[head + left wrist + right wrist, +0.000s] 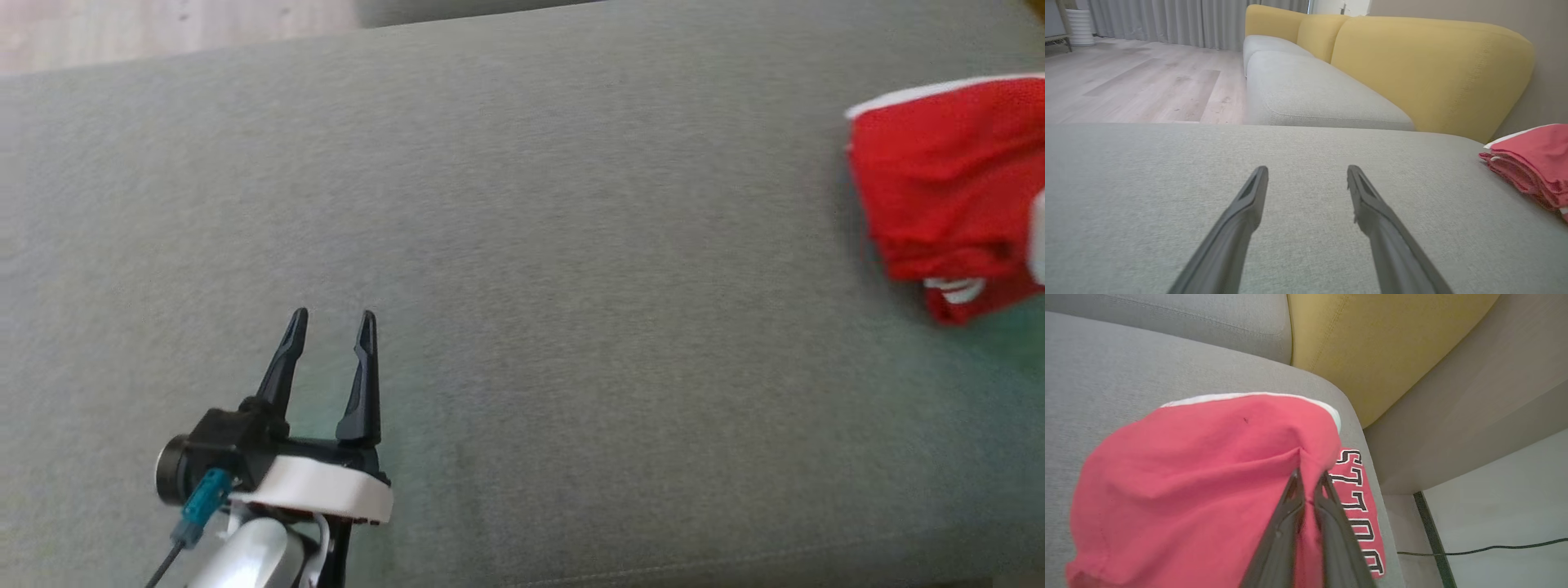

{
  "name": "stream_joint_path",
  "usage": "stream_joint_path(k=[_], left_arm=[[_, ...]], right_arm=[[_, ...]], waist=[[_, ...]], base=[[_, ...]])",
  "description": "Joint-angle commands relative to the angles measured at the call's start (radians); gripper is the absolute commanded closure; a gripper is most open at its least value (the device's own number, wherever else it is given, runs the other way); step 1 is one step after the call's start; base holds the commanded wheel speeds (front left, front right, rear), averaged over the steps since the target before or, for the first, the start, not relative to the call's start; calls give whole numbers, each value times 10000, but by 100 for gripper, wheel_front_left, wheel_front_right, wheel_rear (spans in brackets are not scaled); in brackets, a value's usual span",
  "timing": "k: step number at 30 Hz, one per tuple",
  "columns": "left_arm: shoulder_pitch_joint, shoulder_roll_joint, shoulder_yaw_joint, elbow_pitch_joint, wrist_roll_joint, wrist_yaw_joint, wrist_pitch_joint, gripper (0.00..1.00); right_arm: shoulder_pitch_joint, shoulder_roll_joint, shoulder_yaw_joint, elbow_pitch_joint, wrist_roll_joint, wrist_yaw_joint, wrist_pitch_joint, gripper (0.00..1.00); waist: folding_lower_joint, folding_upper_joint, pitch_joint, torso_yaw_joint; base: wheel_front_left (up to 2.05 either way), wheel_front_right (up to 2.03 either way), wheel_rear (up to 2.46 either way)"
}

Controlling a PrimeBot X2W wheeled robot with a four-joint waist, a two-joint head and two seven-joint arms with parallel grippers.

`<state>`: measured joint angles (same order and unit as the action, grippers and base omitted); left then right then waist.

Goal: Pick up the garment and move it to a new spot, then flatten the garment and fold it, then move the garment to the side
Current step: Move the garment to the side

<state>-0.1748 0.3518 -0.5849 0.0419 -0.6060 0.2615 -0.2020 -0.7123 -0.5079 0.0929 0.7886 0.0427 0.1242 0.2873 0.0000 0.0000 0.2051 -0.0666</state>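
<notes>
The garment (pixel 947 196) is red with a white trim and black-and-white lettering. It lies folded in several layers at the right end of the grey seat cushion (pixel 522 269). In the right wrist view my right gripper (pixel 1310 475) is shut on a pinch of the garment (pixel 1208 473), and the cloth drapes over the fingers. My left gripper (pixel 333 321) hovers over the cushion's near left part, open, with nothing between its fingers. The left wrist view shows the left gripper (pixel 1307 173) above bare cushion, and the garment (pixel 1531 163) lies off to its right.
Yellow backrests (pixel 1425 69) line the sofa's far side. Beyond the seat's edge lies a wooden floor (pixel 1135 81) with grey curtains behind. Past the cushion's end, a wall (pixel 1474 408) and a black cable (pixel 1486 550) on the floor.
</notes>
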Motion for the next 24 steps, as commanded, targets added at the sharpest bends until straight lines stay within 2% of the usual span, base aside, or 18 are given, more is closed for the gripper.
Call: stream_joint_path(k=[1, 8, 15, 16, 17, 18, 24], left_arm=[[-215, 227, 297, -385, 108, 68, 35, 0], [-315, 342, 138, -754, 283, 164, 262, 0], [-334, 364, -20, -967, 371, 249, 442, 0], [-333, 362, -39, -975, 371, 254, 460, 0], [-330, 360, -57, -980, 369, 255, 475, 0], [-327, 361, -74, -982, 367, 253, 489, 0], [-315, 365, -120, -986, 333, 263, 549, 0]], right_arm=[[-415, -370, 27, -200, -72, 65, 38, 100], [-831, -1005, -273, 467, -497, 65, 146, 100], [-1014, -1051, -772, 851, -1221, 65, 40, 100], [-999, -1009, -842, 883, -1308, 65, -24, 95], [-966, -956, -911, 928, -1402, 65, -71, 59], [-936, -896, -978, 972, -1497, 65, -112, 0], [-757, -554, -1334, 1137, -1920, 65, -399, 0]], waist=[[0, 0, 126, 253], [0, 0, 395, 551], [0, 0, 408, 550], [0, 0, 397, 534], [0, 0, 384, 517], [0, 0, 367, 501], [0, 0, 268, 404]], base=[[0, 0, 0], [0, 0, 0], [0, 0, 0], [0, 0, 0], [0, 0, 0], [0, 0, 0], [0, 0, 0]])
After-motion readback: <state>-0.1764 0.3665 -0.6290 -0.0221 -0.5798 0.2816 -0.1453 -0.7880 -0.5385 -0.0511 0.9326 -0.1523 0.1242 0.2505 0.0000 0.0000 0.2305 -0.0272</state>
